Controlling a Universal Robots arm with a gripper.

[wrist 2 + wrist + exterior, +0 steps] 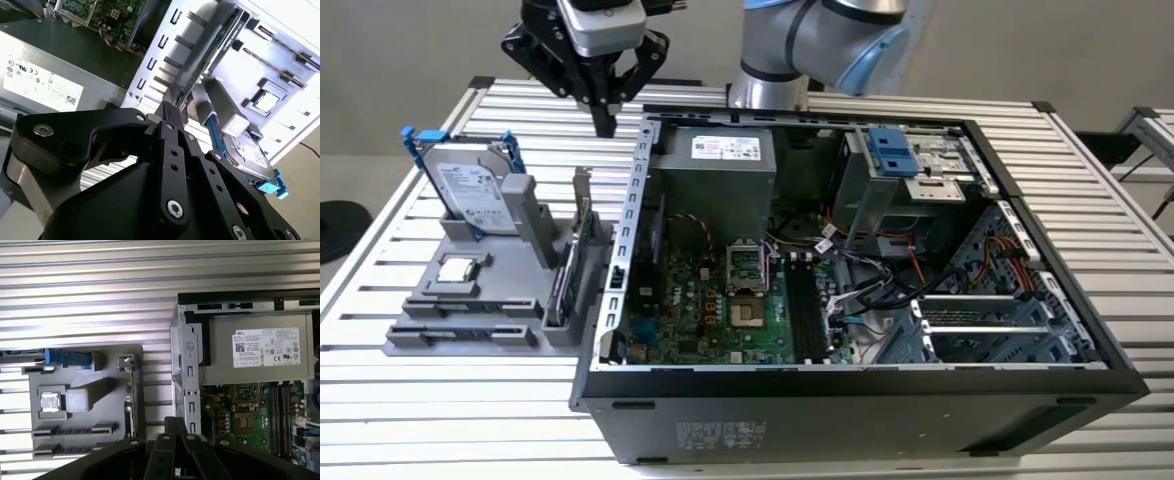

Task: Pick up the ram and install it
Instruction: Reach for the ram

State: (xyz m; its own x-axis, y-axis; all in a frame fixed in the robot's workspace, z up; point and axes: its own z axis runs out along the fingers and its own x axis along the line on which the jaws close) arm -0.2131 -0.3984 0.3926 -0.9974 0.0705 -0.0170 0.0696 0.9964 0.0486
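Ram, a long narrow stick with a row of dark chips point(467, 301) point(75, 430), seems to lie on edge in a slotted rail at the end of the grey plastic holder point(507, 290) point(100, 390) farthest from the pincer; its colour cannot be made out there, and a second rail of the same kind runs alongside it. The black pincer point(604, 128) point(168, 107) point(175, 421) hangs in the air with its fingers pressed together and nothing between them, well apart from the ram. Closest below the pincer is the perforated metal rear wall of the open black computer case point(638, 200) point(160, 55) point(187, 365). Just beside that wall, a green expansion card with a metal bracket point(583, 190) point(215, 52) point(131, 400) stands on edge in the holder, its bracket end nearest the pincer. On the pincer's other side, inside the case, lies the grey boxy power supply with a white label point(720, 165) point(50, 60) point(260, 355). Farther from the pincer, past the card, a silver hard drive with blue rails point(467, 195) point(250, 152) point(67, 358) stands tilted in the holder. Beyond it, a small square silver processor point(458, 268) point(265, 101) point(50, 402) lies flat, between the drive and the ram's rail. Deeper in the case, the green motherboard point(720, 310) point(245, 410) lies flat past the power supply. Case and holder both rest on a ribbed aluminium table point(454, 420) point(100, 290).
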